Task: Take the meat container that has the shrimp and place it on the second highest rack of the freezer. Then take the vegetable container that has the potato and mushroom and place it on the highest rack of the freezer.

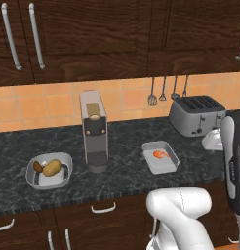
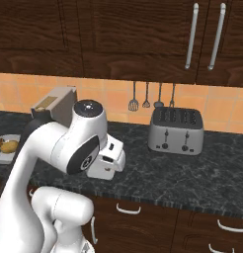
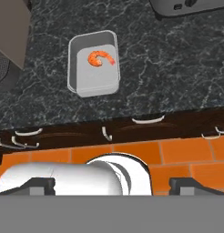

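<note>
Far left of the dark stone counter [image 1: 127,141], here's the vegetable container [image 1: 49,171]; a grey rounded tray, and inside it a potato [image 1: 52,167] with a darker mushroom [image 1: 38,166] tucked just beside it on its left; from the right base view that same tray peeks in at the left edge [image 2: 5,148], partly behind the arm.

Just to its right stands the coffee machine [image 1: 94,131], tall and grey, upright, near the vegetable tray but not touching it; its corner shows in the hand view [image 3: 9,36] at the upper left.

Moving on to the middle, the meat container [image 1: 161,157]; a grey rectangular tray resting flat on the counter near the front edge, with 1 orange shrimp [image 1: 161,155] lying in it; the hand view looks straight down on it [image 3: 94,63], shrimp [image 3: 100,58] curled toward 1 end, tray well apart from the coffee machine and from the toaster.

Behind, 4 utensils [image 1: 163,91] hang on the orange tiled wall; below them the toaster [image 1: 196,115], silver, 4 slots, set at the back of the counter.

Far right, the white arm rises along the edge of the left base view; the gripper [image 3: 112,184] shows only the 2 dark finger bases in the hand view, well above the counter and holding nothing that I can see; whether the jaws are spread or closed, I cannot tell.
</note>
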Controlling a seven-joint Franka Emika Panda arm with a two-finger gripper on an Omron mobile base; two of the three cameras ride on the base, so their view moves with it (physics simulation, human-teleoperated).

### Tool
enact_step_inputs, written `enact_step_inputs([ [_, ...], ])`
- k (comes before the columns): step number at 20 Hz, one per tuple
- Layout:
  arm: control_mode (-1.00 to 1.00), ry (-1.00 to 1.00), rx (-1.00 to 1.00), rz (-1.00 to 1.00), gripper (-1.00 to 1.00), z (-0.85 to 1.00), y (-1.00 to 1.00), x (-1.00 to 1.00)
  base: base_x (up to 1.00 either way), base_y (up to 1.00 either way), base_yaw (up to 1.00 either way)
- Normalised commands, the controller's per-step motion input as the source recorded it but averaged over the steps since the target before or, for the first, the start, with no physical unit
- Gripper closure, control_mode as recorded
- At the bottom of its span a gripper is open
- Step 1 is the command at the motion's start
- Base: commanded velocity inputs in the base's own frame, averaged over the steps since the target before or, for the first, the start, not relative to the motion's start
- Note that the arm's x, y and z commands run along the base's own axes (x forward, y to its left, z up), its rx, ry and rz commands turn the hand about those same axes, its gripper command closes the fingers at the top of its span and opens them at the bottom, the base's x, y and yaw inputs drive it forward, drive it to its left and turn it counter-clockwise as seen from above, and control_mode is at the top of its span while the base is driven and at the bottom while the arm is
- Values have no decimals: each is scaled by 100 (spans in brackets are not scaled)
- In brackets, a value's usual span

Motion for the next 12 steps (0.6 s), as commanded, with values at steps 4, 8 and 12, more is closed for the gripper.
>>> enact_step_inputs([
  [4,-100,0,7,-13,-100,0,0,-17,0,0,0],
  [8,-100,0,8,-18,-100,-1,0,-4,0,0,0],
  [12,-100,6,5,-18,-100,-5,0,0,0,0,0],
])
